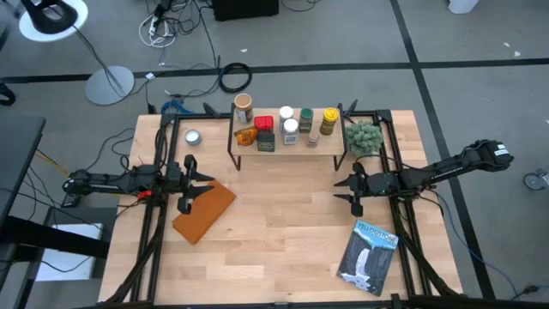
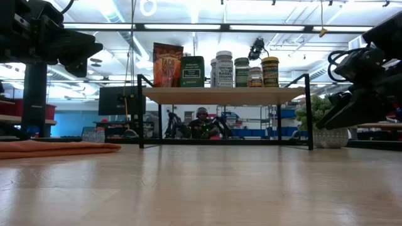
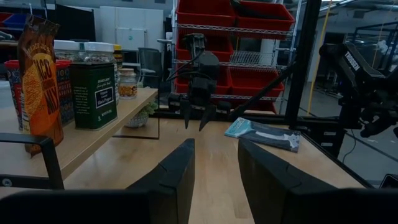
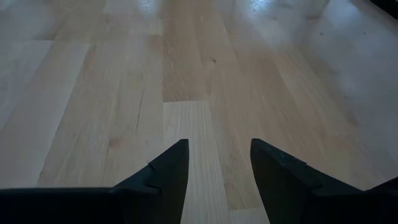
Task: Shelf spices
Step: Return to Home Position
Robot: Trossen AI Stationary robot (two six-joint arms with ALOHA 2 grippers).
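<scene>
Both arms stretched over the table, the left high, the right low, pointing inward at each other, well apart. Left end effector [image 1: 190, 183] on the left side, fingers [image 3: 174, 177] parted, nothing between them. Right end effector [image 1: 347, 190] on the right side, fingers [image 4: 166, 171] parted too, empty, angled down at the table [image 4: 124, 74].

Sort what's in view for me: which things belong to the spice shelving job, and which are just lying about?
Job:
- spices, all standing on the shelf top
- shelf

Lying about:
- small silver tin
- flat brown slab
- blue booklet
- small green plant
</scene>
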